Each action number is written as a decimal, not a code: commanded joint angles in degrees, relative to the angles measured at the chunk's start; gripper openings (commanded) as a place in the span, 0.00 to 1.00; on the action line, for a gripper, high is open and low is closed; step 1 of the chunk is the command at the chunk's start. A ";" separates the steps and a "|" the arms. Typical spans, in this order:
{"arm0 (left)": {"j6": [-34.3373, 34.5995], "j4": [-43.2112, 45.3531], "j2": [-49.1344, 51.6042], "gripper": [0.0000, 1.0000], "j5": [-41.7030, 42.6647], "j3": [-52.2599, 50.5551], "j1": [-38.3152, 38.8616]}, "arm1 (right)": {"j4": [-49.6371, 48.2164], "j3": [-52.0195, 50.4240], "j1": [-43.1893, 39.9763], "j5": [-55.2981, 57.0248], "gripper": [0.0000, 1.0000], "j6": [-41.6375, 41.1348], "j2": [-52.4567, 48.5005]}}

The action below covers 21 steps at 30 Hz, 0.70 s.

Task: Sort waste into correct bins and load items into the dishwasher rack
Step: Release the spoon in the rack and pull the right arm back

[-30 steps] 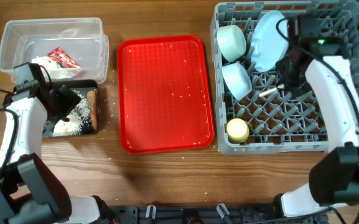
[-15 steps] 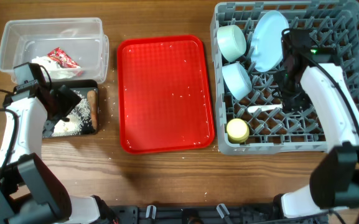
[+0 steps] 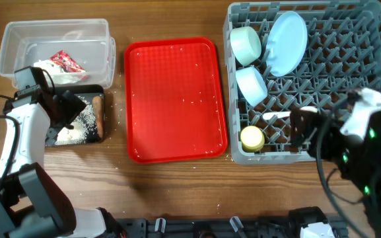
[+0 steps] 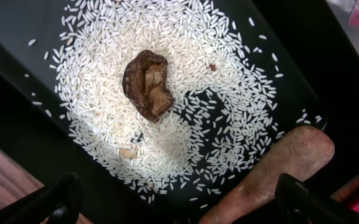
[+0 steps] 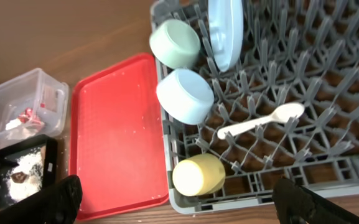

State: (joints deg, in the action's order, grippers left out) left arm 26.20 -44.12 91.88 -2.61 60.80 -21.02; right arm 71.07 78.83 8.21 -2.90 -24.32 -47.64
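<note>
**Station inspection: waste in bins, rack loaded, both grippers empty**

Surface: I work at a wooden table [image 3: 177, 192], brown, with the grain running lengthwise. No view shows anything of the room beyond the tabletop. A flat red serving tray [image 3: 175, 99] lies at the centre, bare except for scattered white specks.

Left side: the clear plastic tub [image 3: 18, 33] sits at the far left corner. It holds the red-and-white wrapper [image 3: 65, 61] and the white tissue [image 3: 45, 67]. The black tray [image 3: 88, 141] lies just in front of the tub. In it are a spread of rice grains [image 4: 198, 124], with the brown food lump [image 4: 148, 84] resting among them. The orange-brown stick [image 4: 272, 168] lies beside the rice near one edge. My left gripper [image 4: 178, 190] hangs over this tray with its fingers spread wide, holding nothing.

Right side: the grey dishwasher rack [image 3: 355, 73] takes up the right end of the table.
- The pale plate [image 3: 287, 43] stands on edge among the far pegs.
- The far bowl [image 3: 245, 43] and the near bowl [image 3: 251, 84] lean along the left wall.
- The white spoon [image 5: 260, 121] lies across the pegs beside the near bowl.
- The yellow cup [image 3: 252, 138] sits in the near left corner. I cannot tell whether it is upright.

My right gripper [image 5: 174, 194] hangs above the rack's near edge with its fingers wide apart, empty. It is blurred in the overhead view.
</note>
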 commanded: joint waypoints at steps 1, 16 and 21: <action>-0.09 0.00 -0.22 1.00 0.24 -0.17 -0.15 | 2.12 0.24 0.24 3.76 1.00 3.39 2.10; -0.09 0.00 -0.22 1.00 0.24 -0.17 -0.15 | -47.25 -40.06 -0.46 2.29 1.00 17.84 18.53; -0.09 0.00 -0.22 1.00 0.22 -0.17 -0.15 | -60.24 -60.67 -2.56 1.33 1.00 11.45 33.42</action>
State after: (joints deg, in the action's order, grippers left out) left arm 26.20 -44.07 91.88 -2.42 60.80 -21.02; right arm 12.53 23.35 6.48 -0.47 -9.37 -18.35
